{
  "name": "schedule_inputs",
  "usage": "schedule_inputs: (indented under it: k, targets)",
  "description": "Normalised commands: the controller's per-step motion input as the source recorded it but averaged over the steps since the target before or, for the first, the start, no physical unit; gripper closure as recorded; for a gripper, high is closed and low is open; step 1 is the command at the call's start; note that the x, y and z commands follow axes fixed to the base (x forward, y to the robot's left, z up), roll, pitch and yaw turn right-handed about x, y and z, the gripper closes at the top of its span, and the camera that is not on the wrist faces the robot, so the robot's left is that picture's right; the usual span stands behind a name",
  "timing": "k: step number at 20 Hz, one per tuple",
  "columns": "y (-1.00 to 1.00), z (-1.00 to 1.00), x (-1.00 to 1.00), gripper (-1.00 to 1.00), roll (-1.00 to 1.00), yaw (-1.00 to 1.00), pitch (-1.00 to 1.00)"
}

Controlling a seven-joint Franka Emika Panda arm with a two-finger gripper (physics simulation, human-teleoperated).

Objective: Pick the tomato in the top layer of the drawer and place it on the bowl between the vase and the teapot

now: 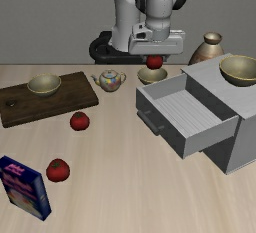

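My gripper (pixel 155 61) hangs over the tan bowl (pixel 152 78) that stands between the teapot (pixel 109 79) and the vase (pixel 209 47). It is shut on a red tomato (pixel 155 65), held just above the bowl's rim. The grey cabinet's top drawer (pixel 186 114) stands pulled out toward the front, and its tray looks bare.
A second bowl (pixel 44 84) rests on the dark wooden board (pixel 40 101) at the left, and a third bowl (pixel 240 71) sits on the cabinet top. Two loose tomatoes (pixel 80 121) (pixel 58 169) and a blue box (pixel 25 187) lie on the table in front.
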Motion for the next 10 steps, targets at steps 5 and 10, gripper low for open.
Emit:
schedule_inputs:
  k: [5, 10]
  targets:
    - [0.0, 0.0, 0.0, -1.0, 0.0, 0.0, 0.0]
    - [0.0, 0.0, 0.0, -1.0, 0.0, 0.0, 0.0]
